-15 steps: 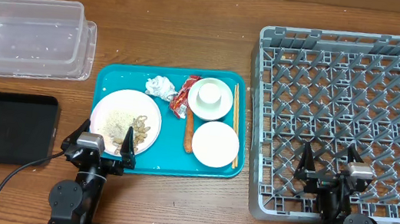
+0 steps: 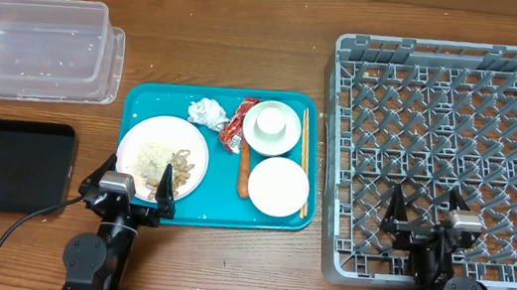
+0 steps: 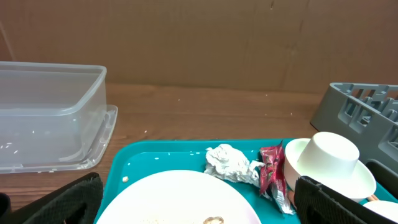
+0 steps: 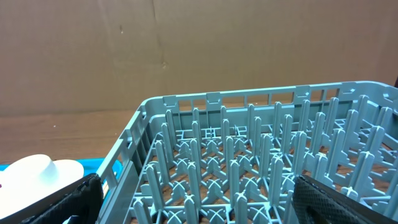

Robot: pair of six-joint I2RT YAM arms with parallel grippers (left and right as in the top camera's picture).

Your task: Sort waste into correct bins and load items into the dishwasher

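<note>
Hovering at the counter's near edge, left tool (image 2: pixel 139 179) and right tool (image 2: pixel 424 213) both gape empty; sorting looks unstarted. The paper ball (image 2: pixel 207 112) lies on the teal tray (image 2: pixel 144 100) mid-counter; the left tool must reach forward.

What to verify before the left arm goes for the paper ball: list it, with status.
1. Left gripper open and empty: ok.
2. Right gripper open, over the dish rack: ok.
3. Paper ball uncovered on the teal tray: ok.
4. Paper ball apart from the red wrapper: cannot tell, they lie very close.
5. Clear tub open-topped: ok.
6. Plate cleared for loading: not ok, rice and scraps on it.
</note>
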